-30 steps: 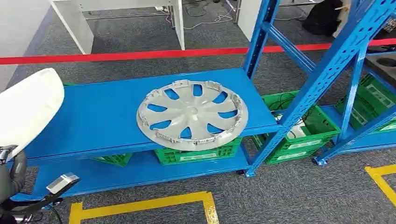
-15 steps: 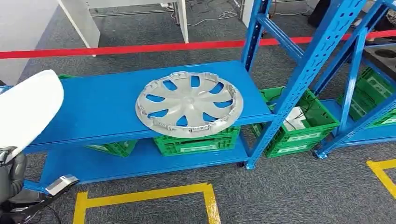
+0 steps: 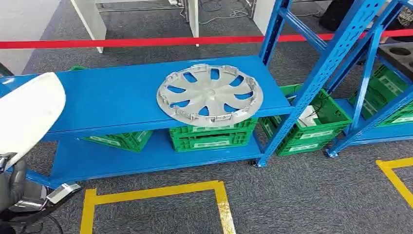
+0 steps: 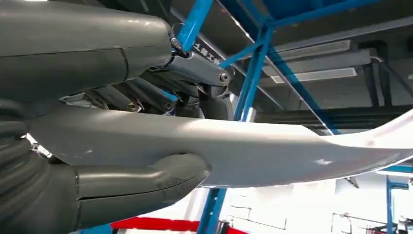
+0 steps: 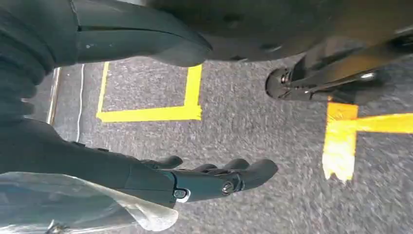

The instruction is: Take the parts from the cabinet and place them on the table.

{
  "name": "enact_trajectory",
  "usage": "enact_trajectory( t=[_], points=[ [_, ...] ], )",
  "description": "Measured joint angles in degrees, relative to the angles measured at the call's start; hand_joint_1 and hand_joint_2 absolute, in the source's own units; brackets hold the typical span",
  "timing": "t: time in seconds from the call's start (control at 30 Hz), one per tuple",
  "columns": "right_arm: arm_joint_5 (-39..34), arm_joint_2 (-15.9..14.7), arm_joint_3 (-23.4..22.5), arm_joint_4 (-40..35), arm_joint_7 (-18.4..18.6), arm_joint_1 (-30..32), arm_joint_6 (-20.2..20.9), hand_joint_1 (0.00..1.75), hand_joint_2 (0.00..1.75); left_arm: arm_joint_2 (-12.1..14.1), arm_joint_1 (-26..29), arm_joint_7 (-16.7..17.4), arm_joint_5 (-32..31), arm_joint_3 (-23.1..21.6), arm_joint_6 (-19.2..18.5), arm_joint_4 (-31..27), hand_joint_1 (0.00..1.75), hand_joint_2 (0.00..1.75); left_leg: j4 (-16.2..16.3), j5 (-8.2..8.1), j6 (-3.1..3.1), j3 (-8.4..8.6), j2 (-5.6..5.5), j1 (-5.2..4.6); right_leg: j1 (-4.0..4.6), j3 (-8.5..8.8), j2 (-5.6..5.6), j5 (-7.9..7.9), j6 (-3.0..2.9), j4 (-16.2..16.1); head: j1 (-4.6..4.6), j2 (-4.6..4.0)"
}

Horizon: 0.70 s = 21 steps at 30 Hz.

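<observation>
L hand (image 4: 122, 165) is seen in the left wrist view clamped on a white curved part (image 4: 292, 146), thumb on one face and darker fingers (image 4: 204, 73) on the other; the same part is noted at the head view's edge as a pale panel, carried off the rack. R hand (image 5: 204, 180) is noted hanging over grey carpet and yellow floor tape (image 5: 160, 113), fingers extended and slightly apart, nothing gripped; a clear plastic wrap on its wrist is observed. A silver wheel cover (image 3: 209, 95) is left lying flat on the blue shelf (image 3: 107, 102), well apart from both hands, ahead of and to the R of the L hand, overhanging the front lip a little. Green crates (image 3: 209, 139) are stored on the lower shelf beneath it. Progress, as judged: one part is lifted from the cabinet but not yet set down; no worktop for delivery can be identified w/ certainty. Remaining: white part to be delivered, then the wheel cover to be fetched, approx. half or more outstanding.
</observation>
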Motion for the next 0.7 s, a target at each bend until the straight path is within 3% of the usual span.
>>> enact_trajectory(
  t=[0.03,0.07,0.13,0.17,0.2,0.23,0.3,0.33,0.37,0.4,0.43,0.47,0.5,0.53,0.57,0.67,0.7],
  points=[
    [0.0,0.0,0.0,0.0,0.2,-0.2,-0.1,0.00,1.75,0.0,-0.1,-0.3,0.3,0.0,0.0,0.0,1.75,1.75,0.1,0.45,-0.29,-0.23,0.01,-0.18,0.44,4.03,0.12,-1.51,-0.65,-5.8,-0.02,0.02],
    [0.0,0.0,0.0,0.0,0.2,-0.4,-0.1,0.00,1.75,0.0,-0.2,-0.5,0.7,0.1,0.0,0.0,1.75,1.75,0.3,0.98,-0.52,-0.55,0.11,-0.30,0.26,6.12,0.00,-2.26,-0.59,-9.3,-0.04,0.02],
    [-0.1,0.0,0.0,0.0,0.1,-0.5,-0.2,0.00,1.75,-0.1,-0.3,-1.2,0.8,0.3,0.0,0.0,1.75,1.75,0.0,2.28,-1.11,-0.87,0.17,0.11,0.67,5.16,0.13,-1.75,-0.54,-9.1,0.13,0.00],
    [-0.1,0.0,0.0,-0.1,0.1,-0.5,-0.2,0.00,1.75,-0.2,-0.2,-1.3,0.8,0.4,0.0,0.0,1.75,1.75,-0.1,2.74,-1.42,-0.90,0.09,0.05,0.66,4.29,0.05,-1.13,-0.82,-9.3,0.09,0.00],
    [-0.1,0.3,0.0,-0.2,0.1,-0.4,-0.2,0.00,1.75,-0.2,-0.1,-1.4,0.9,0.5,0.0,0.0,1.75,1.75,0.2,2.04,-1.68,-1.30,-0.06,0.16,-0.02,3.94,-0.47,-0.23,-1.48,-9.8,0.26,0.00],
    [-0.2,0.2,0.0,-0.2,0.1,-0.5,-0.4,0.00,1.75,-0.2,-0.1,-1.4,0.9,0.7,0.0,0.0,1.75,1.75,1.7,-0.94,-2.14,-1.96,-0.10,0.19,0.11,3.21,-0.53,0.30,-1.90,-9.8,0.09,0.00],
    [-0.2,0.2,0.0,-0.2,0.1,-0.5,-0.4,0.00,1.75,-0.2,-0.1,-1.4,0.9,0.9,0.0,0.0,1.75,1.75,9.3,-8.09,-2.98,-3.42,-0.08,0.88,0.10,1.67,-0.88,1.43,-2.20,-9.7,-0.20,0.00],
    [-0.2,0.2,0.0,-0.3,0.1,-0.5,-0.4,0.00,1.75,-0.2,-0.1,-1.5,0.9,1.0,0.0,0.0,1.75,1.75,13.9,-10.57,-3.32,-4.09,-0.08,1.14,0.11,0.87,-1.04,2.04,-2.16,-9.6,-0.22,0.00],
    [-0.2,0.3,0.0,-0.3,0.1,-0.5,-0.4,0.00,1.75,-0.3,-0.1,-1.5,0.9,1.0,0.0,0.0,1.75,1.75,17.0,-11.01,-3.59,-4.26,-0.08,1.32,0.10,0.60,-1.12,2.66,-2.07,-9.3,-0.24,0.00],
    [-0.2,0.3,0.0,-0.3,0.1,-0.5,-0.4,0.00,1.75,-0.3,-0.1,-1.5,0.9,1.2,0.0,0.0,1.75,1.75,17.9,-9.44,-3.87,-3.56,-0.07,1.58,0.01,-0.53,-1.21,3.27,-1.90,-8.9,-0.26,0.00],
    [-0.2,0.3,0.0,-0.3,0.1,-0.5,-0.4,0.00,1.75,-0.3,-0.1,-1.5,0.9,1.3,0.0,0.0,1.75,1.75,16.6,-6.80,-4.11,-1.86,-0.07,1.84,-0.08,-1.70,-1.24,3.75,-1.67,-8.4,-0.22,0.00],
    [-0.2,0.3,0.0,-0.3,0.1,-0.5,-0.4,0.00,1.75,-0.3,-0.1,-1.5,0.9,1.4,0.0,0.0,1.75,1.75,12.7,-4.65,-4.36,1.04,-0.07,2.06,-0.26,-2.75,-1.26,4.08,-1.40,-7.8,-0.17,0.00],
    [-0.2,0.3,0.0,-0.3,0.1,-0.5,-0.4,0.00,1.75,-0.3,-0.1,-1.5,0.9,1.4,0.0,0.0,1.75,1.75,7.7,-3.68,-4.54,4.36,-0.06,2.26,-0.40,-3.52,-1.25,4.27,-1.18,-7.2,-0.18,0.00],
    [-0.2,0.3,0.0,-0.3,0.1,-0.5,-0.4,0.00,1.75,-0.3,-0.2,-1.5,0.9,1.4,0.0,0.0,1.75,1.75,2.1,-5.65,-4.88,7.55,-0.13,2.40,-0.30,-4.32,-1.22,4.50,-0.80,-6.5,-0.22,0.00],
    [-0.2,0.3,0.0,-0.3,0.1,-0.6,-0.4,0.00,1.75,-0.3,-0.1,-1.5,0.9,1.4,0.0,0.0,1.75,1.75,-0.7,-6.64,-4.20,9.15,-0.31,1.90,-0.14,-4.86,-1.10,4.87,-0.36,-6.1,0.02,0.00],
    [-0.2,0.3,0.0,-0.3,0.1,-0.5,-0.5,0.00,1.75,-0.3,-0.1,-1.5,0.9,1.5,0.0,0.0,1.75,1.75,-0.4,-6.37,-2.81,7.84,-0.29,1.59,-0.27,-5.56,-1.09,6.55,0.79,-6.3,0.33,0.00],
    [-0.2,0.3,0.0,-0.3,0.1,-0.5,-0.5,0.00,1.75,-0.4,-0.1,-1.6,0.9,1.5,0.0,0.0,1.75,1.75,-0.8,-5.65,-1.79,7.18,-0.12,1.98,-0.51,-5.92,-0.92,6.13,1.19,-6.1,0.31,0.00]
  ],
)
